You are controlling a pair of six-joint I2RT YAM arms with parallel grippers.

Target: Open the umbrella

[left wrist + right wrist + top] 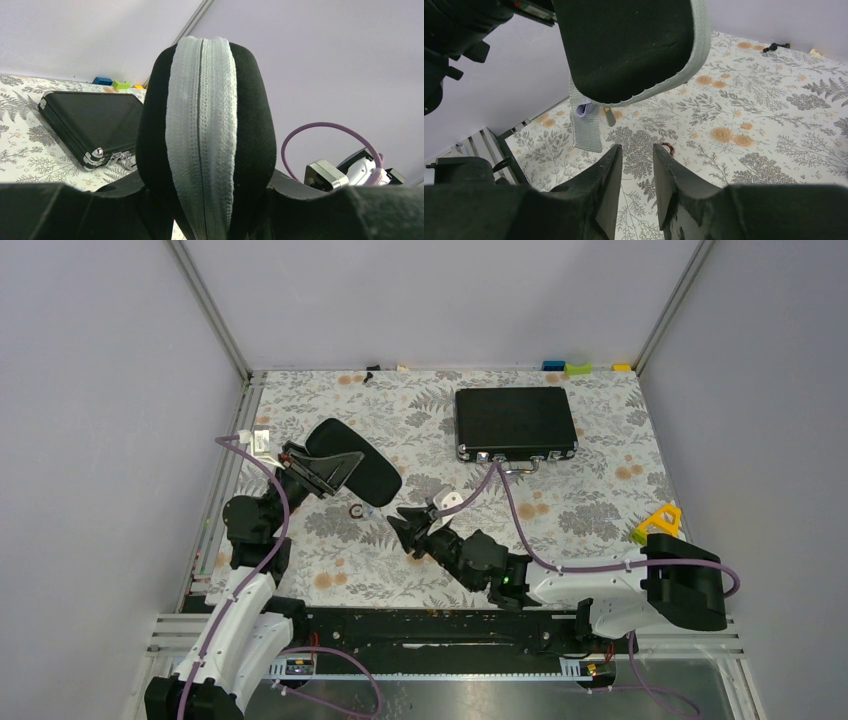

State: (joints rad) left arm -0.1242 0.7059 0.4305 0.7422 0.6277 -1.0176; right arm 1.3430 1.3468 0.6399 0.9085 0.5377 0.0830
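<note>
The umbrella is out of view. My left gripper is shut on a closed black oval clamshell case, held off the table at the left. In the left wrist view the case stands on edge between the jaws of that gripper, its grey zipper band facing the camera. My right gripper sits just right of and below the case. Seen from the right wrist, this gripper is open with a narrow gap and nothing in it. Above it the case hangs, with a grey strap dangling.
A flat black briefcase lies shut at the back right. A small brown ring rests on the floral cloth under the case. Coloured blocks line the back edge, and a yellow triangle lies at the right.
</note>
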